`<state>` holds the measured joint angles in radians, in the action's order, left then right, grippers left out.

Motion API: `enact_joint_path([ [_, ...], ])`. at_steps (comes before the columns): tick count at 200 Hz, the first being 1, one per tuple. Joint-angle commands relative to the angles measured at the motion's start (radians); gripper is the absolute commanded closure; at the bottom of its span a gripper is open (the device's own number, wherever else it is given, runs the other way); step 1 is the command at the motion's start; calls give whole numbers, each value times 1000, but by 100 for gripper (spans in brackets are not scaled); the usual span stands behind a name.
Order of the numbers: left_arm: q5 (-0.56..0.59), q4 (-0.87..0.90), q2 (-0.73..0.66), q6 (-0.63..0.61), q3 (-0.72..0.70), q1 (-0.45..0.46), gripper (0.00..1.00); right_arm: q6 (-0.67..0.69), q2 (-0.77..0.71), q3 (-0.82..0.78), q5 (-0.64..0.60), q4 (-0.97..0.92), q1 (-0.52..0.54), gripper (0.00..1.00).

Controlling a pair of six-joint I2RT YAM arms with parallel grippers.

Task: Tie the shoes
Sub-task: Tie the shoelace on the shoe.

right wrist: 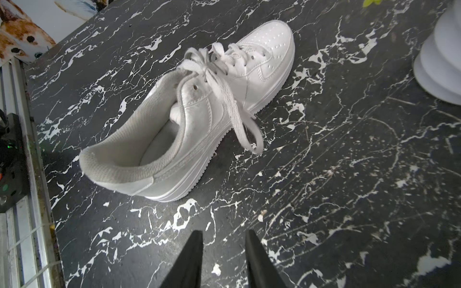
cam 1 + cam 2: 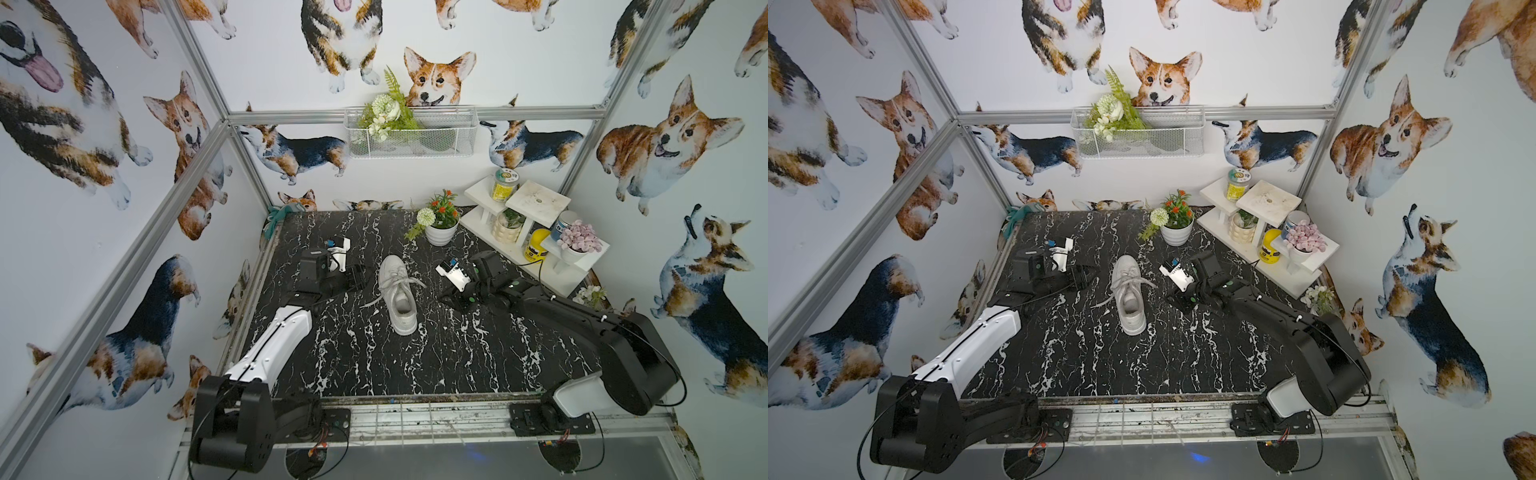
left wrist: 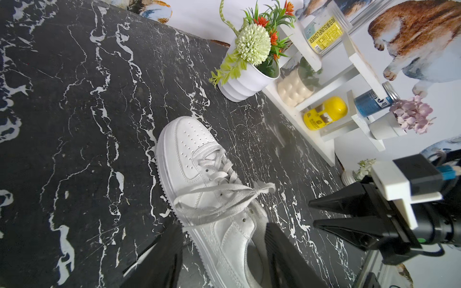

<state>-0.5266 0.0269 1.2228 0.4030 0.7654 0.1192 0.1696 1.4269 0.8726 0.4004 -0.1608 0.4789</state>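
- The white sneaker (image 2: 397, 297) stands upright at the centre of the frame in both top views, on the black marbled table (image 2: 374, 365), toe toward the upper edge and heel toward the lower.
- Its laces (image 1: 225, 92) meet in a knot (image 1: 205, 66) over the tongue. One loop drapes down the shoe's side onto the table, and another strand trails off the opposite side. It looks like a bow, but the pictures do not show whether it is snug.
- The left gripper (image 3: 223, 232) is spread wide and holds nothing. In its wrist view the shoe only shows between the fingers, which do not touch it.
- The right gripper (image 1: 223, 232) is parted by a narrower gap, also empty, and sits well apart from the shoe at the lower edge of its wrist view.
- The step in hand is probably to judge the knot and either back off or go in for one more tightening pull.
- If tightening, each arm should pinch one loop close to the knot, and the two should pull outward together and level so the shoe does not slide or tip.
- The loose ends should not be pulled, as that would likely undo the bow.
- The white flower pot (image 2: 440, 232) in the upper right is best avoided when the right arm swings.
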Motion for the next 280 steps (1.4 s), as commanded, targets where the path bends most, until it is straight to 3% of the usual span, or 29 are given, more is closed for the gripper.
enact_joint_path([
  [1, 10, 1, -2, -16, 6, 1, 41, 72, -22, 22, -67, -16, -23, 53],
  [40, 8, -2, -4, -16, 7, 0, 41, 234, 107, 142, -89, 94, -41, 52],
  [95, 7, -3, -22, -15, -11, 0, 41, 348, 429, 420, 48, 165, -60, 54],
  [135, 10, 3, -31, -18, -17, 0, 41, 420, 593, 579, 168, 80, -54, 52],
  [194, 14, 7, -29, -23, -18, 0, 41, 514, 603, 561, 281, 26, -40, 38],
  [231, 17, 10, -34, -23, -18, 0, 41, 510, 574, 521, 231, 37, -44, 38],
  [280, 29, 19, -42, -24, -18, 1, 41, 465, 442, 372, 258, 121, -81, 52],
])
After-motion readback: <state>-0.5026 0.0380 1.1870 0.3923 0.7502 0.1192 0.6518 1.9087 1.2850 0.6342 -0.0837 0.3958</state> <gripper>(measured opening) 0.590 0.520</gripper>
